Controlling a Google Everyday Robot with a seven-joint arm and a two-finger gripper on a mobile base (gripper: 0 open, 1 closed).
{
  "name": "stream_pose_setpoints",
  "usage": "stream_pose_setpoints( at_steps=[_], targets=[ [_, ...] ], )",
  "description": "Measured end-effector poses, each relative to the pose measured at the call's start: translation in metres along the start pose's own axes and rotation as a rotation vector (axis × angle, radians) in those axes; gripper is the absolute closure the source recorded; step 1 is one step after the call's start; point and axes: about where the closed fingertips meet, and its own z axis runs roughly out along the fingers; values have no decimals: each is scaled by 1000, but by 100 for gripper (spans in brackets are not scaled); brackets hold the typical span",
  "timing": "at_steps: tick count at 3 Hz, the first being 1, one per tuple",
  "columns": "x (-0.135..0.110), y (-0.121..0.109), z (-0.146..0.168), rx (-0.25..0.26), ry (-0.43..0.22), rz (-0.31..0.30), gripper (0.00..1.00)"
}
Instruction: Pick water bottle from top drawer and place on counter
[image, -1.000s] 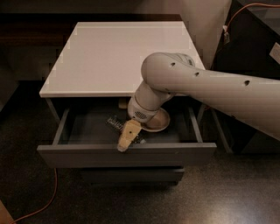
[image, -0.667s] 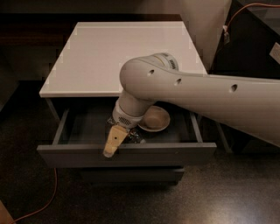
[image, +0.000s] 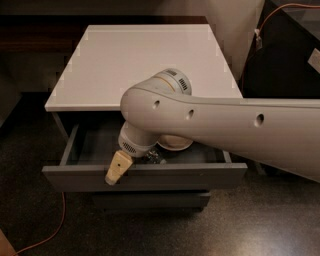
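Observation:
The top drawer (image: 210, 176) is pulled open under the white counter (image: 140, 60). The water bottle (image: 156, 158) lies inside near the drawer's front. Only a small clear part of it shows, just right of my wrist; the rest is hidden by the arm. My gripper (image: 116, 171) is beige. It hangs down from the big white arm (image: 210, 125) and reaches over the drawer's front edge, left of the bottle. Nothing visible is held in it.
A round beige bowl (image: 176, 144) sits in the drawer behind the bottle, mostly under my arm. A narrower lower drawer (image: 150, 201) is below. An orange cable (image: 47, 235) runs on the dark floor at left. Dark furniture (image: 292, 55) stands at right.
My arm has swung left and toward the front of the drawer. The gripper moved from over the bottle and bowl to the drawer's front edge, and the arm now covers more of the interior.

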Motion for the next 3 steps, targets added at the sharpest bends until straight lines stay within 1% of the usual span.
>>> stream_pose_setpoints(
  at_steps=[1,2,3],
  targets=[
    [-2,-13,9,-12,-41,166,0],
    [-8,-25,28,-27,-44,249,0],
    [-9,-36,51,-29,-5,276,0]
  ],
)
